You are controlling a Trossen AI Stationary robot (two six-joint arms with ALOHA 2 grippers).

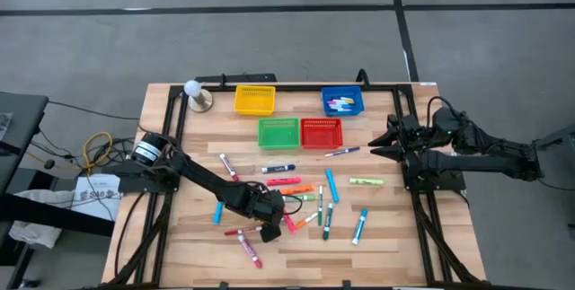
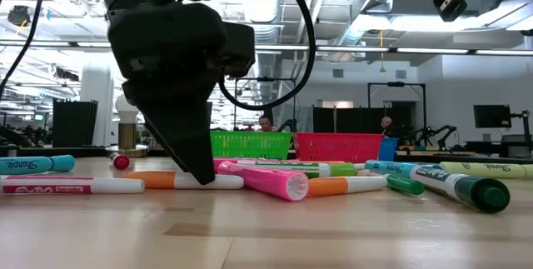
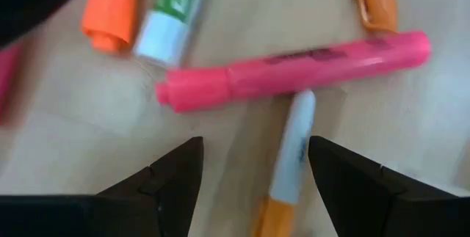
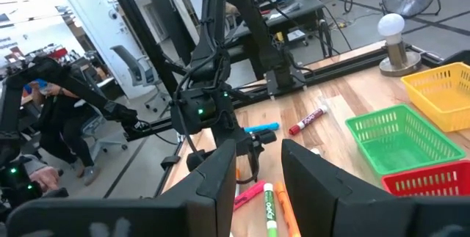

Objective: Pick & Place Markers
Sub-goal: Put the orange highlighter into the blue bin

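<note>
A: Two fingers of the left gripper point(image 3: 250, 186) stand apart, nothing between them but bare wood and the white end of an orange-and-white marker point(image 3: 288, 169), which lies in the gap. No contact that I can confirm.

B: And just beyond the tips?

A: A pink marker point(image 3: 294, 72) lies crosswise, its side touching the white marker's tip. Past it, an orange cap point(image 3: 111, 17) and a green-and-white marker point(image 3: 170, 13) lie side by side.

B: Position on the table?

A: High view: left gripper point(image 1: 269, 227) is at about 6 o'clock of the marker scatter, low on the tabletop point(image 1: 386, 236). Markers spread from 9 to 3 o'clock around it; a few sit in the blue basket point(image 1: 343, 101) at the far edge.

B: What does the low view add?

A: The left gripper point(image 2: 196, 165) comes down to the wood, its tip against the row of markers; the pink marker point(image 2: 262, 179) lies just to its right. The green basket point(image 2: 250, 144) and red basket point(image 2: 346, 146) stand behind. The wrist view shows none of that.

B: Other arm?

A: Right gripper point(image 1: 377, 142) waits at the table's 3 o'clock edge, holding nothing. Its wrist view shows the fingers point(image 4: 213, 186) slightly parted, with the yellow basket point(image 4: 440, 90) and a lamp point(image 4: 393, 42) beyond.
</note>
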